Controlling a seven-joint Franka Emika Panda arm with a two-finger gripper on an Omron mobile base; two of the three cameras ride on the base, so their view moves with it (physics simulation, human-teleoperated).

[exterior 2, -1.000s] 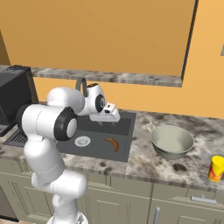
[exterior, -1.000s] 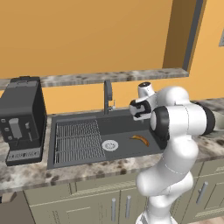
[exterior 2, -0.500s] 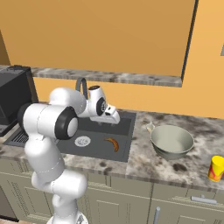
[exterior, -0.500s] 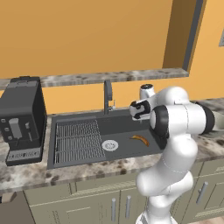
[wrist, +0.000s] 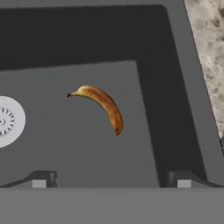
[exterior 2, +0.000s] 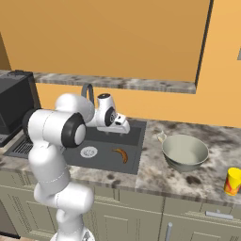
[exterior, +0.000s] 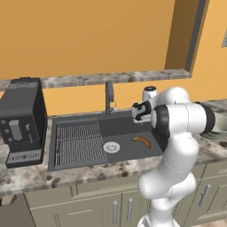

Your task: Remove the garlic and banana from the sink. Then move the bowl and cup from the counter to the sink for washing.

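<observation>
Currently: gripper open above sink, banana on basin floor

Gripper hangs over the sink with jaws spread wide, holding nothing. Banana lies flat on the basin floor, just beside the round drain, apart from the walls. Bowl stands on the tabletop right of the sink; cup stands farther right, near the front edge. Garlic is just left of the bowl.
</observation>
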